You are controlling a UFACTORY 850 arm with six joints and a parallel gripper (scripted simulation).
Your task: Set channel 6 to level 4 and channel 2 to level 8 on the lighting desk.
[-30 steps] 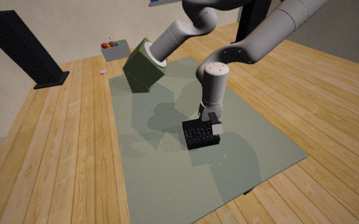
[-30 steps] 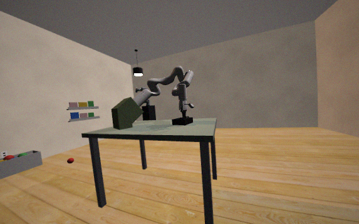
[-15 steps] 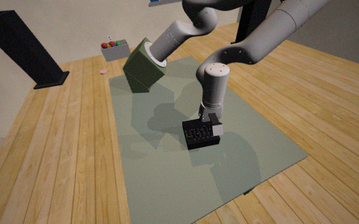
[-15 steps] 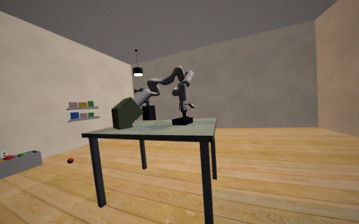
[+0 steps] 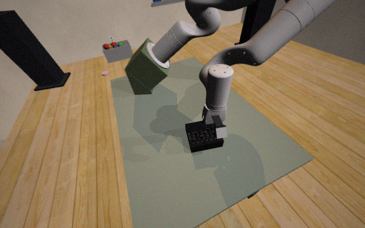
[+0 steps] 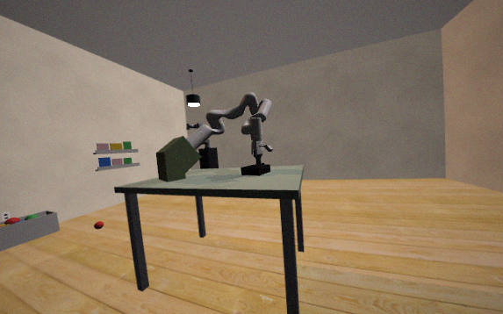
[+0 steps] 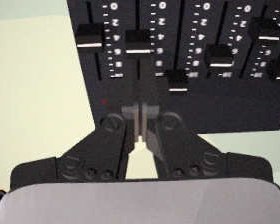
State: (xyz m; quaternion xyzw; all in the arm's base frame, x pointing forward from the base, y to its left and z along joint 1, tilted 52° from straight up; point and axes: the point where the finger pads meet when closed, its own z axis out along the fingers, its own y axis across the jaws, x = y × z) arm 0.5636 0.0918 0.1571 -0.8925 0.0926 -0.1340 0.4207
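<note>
The grey arm (image 5: 267, 38) snakes up from its base, bends over, and drops its last link (image 5: 216, 92) straight down. At its tip the end effector (image 7: 143, 117) points downward, its two dark fingers pressed together with nothing between them.

The lighting desk (image 7: 211, 106) reads 0, 2, 4, 6, 8, 10 beside its faders.
</note>
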